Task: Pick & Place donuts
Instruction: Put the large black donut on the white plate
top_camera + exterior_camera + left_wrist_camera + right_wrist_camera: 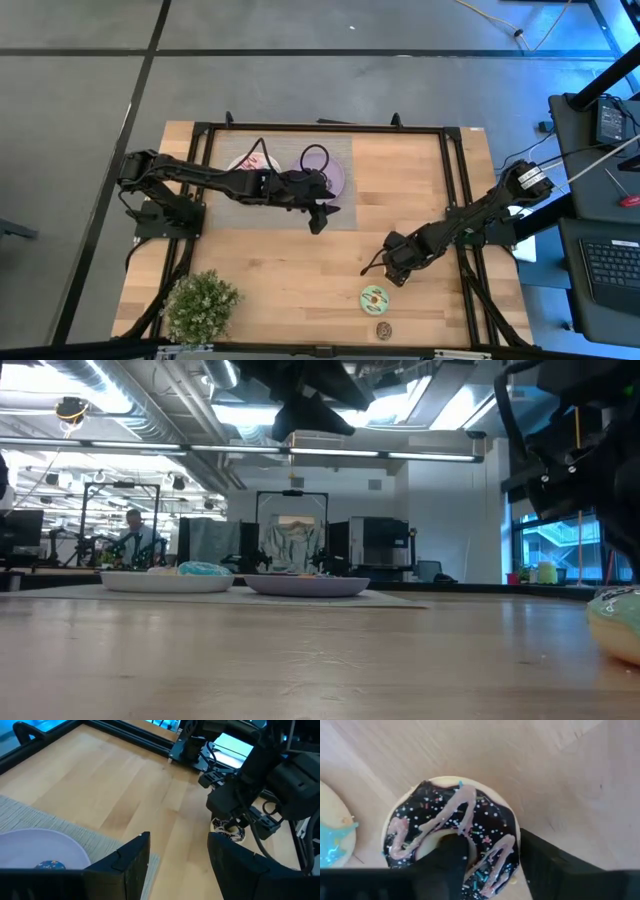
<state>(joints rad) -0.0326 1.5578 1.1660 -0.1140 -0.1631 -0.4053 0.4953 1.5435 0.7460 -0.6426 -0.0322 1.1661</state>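
Note:
A chocolate-iced donut (452,835) with pink drizzle and sprinkles lies on the wooden table under my right gripper (396,268), which is closing on it; it also shows in the left wrist view (229,829). A green-iced donut (374,297) and a small dark mini (384,329) lie nearer the front edge. My left gripper (177,865) is open and empty above the mat's edge, beside the lilac plate (30,845), which holds a blue-iced piece (50,865). The white plate (250,165) holds a pink donut. My right gripper has one finger (447,862) in the donut's hole and the other (545,865) against the outside of the ring (512,845). The fingers come from above, pointing down. The donut lies flat, icing up; I cannot tell whether it is off the table.
A potted plant (200,305) stands at the front left corner. A woven mat (340,215) carries both plates at the back. A pale donut with blue-green icing (332,837) lies close beside the chocolate one. Black frame rails (320,128) edge the table.

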